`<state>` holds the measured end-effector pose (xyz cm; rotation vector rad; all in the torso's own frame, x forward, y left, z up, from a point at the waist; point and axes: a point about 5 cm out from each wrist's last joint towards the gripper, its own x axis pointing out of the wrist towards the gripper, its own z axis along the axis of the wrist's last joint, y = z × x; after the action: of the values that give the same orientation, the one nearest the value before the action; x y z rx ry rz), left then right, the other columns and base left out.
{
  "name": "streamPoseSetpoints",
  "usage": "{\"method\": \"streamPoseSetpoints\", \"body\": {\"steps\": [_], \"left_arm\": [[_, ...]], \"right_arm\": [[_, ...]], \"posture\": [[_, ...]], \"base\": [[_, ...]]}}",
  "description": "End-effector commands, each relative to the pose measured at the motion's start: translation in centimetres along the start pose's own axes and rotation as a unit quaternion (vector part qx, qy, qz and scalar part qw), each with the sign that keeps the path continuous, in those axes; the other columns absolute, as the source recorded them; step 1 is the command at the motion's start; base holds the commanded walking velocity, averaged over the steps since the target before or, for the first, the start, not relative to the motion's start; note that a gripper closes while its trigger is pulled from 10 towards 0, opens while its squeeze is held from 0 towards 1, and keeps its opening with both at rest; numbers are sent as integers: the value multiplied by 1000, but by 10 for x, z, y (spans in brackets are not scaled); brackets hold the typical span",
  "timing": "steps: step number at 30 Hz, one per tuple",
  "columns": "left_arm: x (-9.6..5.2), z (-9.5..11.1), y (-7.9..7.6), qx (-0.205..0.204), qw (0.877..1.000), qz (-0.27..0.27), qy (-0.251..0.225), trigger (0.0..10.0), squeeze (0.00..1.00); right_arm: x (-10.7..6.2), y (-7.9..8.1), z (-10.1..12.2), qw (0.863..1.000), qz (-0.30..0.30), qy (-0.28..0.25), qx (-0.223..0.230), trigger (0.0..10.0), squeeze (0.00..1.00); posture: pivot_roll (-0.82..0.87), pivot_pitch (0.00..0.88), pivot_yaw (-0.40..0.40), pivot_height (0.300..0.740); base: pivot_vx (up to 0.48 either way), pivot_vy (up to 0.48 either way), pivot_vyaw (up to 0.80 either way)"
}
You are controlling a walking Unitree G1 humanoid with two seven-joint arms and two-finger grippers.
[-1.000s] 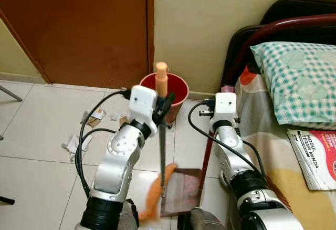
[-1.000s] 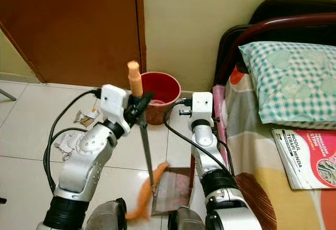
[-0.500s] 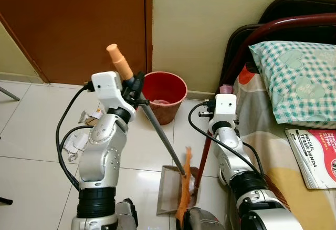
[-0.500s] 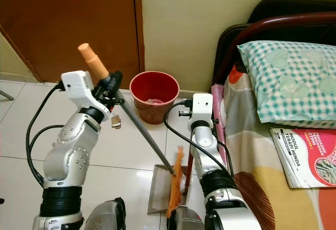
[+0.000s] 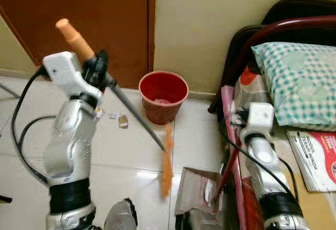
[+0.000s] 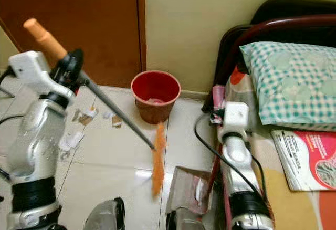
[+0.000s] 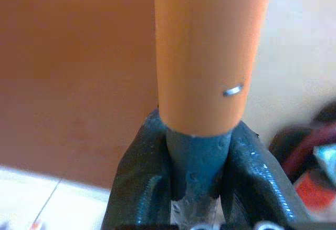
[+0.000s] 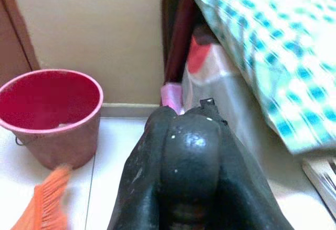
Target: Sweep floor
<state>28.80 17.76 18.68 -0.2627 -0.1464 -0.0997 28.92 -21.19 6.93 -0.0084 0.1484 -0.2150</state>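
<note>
Left gripper (image 7: pixel 195 188) jaws clamp our broom (image 5: pixel 137 125) handle — bristles angled toward dustpan (image 5: pixel 197 190); right gripper (image 8: pixel 178 188) jaws closed on its handle.

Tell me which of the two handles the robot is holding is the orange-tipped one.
The orange-tipped grey broom handle is in the left pincer, slanting down to orange bristles. The other, a dark red dustpan handle, runs down beside the right arm to the dustpan.

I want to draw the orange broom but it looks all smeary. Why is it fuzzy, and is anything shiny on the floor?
In the left eye view the broom's orange bristles are smeared by motion blur, and the right eye view shows the same. A white glare sits on the floor tiles beside the dustpan. In the left wrist view the left gripper clamps the broom handle, fairly sharp against a blurred background.
</note>
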Motion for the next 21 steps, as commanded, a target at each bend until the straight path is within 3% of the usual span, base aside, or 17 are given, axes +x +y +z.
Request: {"method": "streamPoseSetpoints", "body": {"steps": [1, 5, 6, 10, 14, 16, 21], "left_arm": [[-10, -11, 0, 3, 1000, -8, 27, 10000, 0], [-30, -34, 4, 46, 996, -11, 70, 10000, 0], [-39, -46, 4, 81, 993, -18, 85, 10000, 0], [-54, -59, 1, 123, 987, -30, 99, 10000, 0], [-58, -62, -2, 128, 986, -30, 101, 10000, 0], [-56, -57, -7, 186, 978, -59, 80, 10000, 0], [-54, -50, -5, 225, 971, -59, 59, 10000, 0]], "right_arm": [[-6, 3, -3, 999, 16, 13, 43, 10000, 0], [-20, 7, -3, 996, 43, 10, 75, 10000, 0], [-26, 9, -4, 995, 53, 11, 88, 10000, 0], [-36, 9, -3, 993, 60, 7, 102, 10000, 0], [-43, 4, -5, 995, 47, 14, 82, 10000, 0], [-49, -1, -9, 996, 49, 32, 73, 10000, 0], [-57, -9, -8, 996, 45, 35, 68, 10000, 0]], "posture": [[83, 130, -61, 740], [85, 124, -60, 740], [90, 114, -62, 740], [90, 96, -67, 740], [93, 87, -67, 740], [91, 86, -62, 740], [86, 92, -55, 740]], "base": [[0, 0, 0], [0, 0, 0], [0, 0, 0], [0, 0, 0], [0, 0, 0], [0, 0, 0], [0, 0, 0]]}}
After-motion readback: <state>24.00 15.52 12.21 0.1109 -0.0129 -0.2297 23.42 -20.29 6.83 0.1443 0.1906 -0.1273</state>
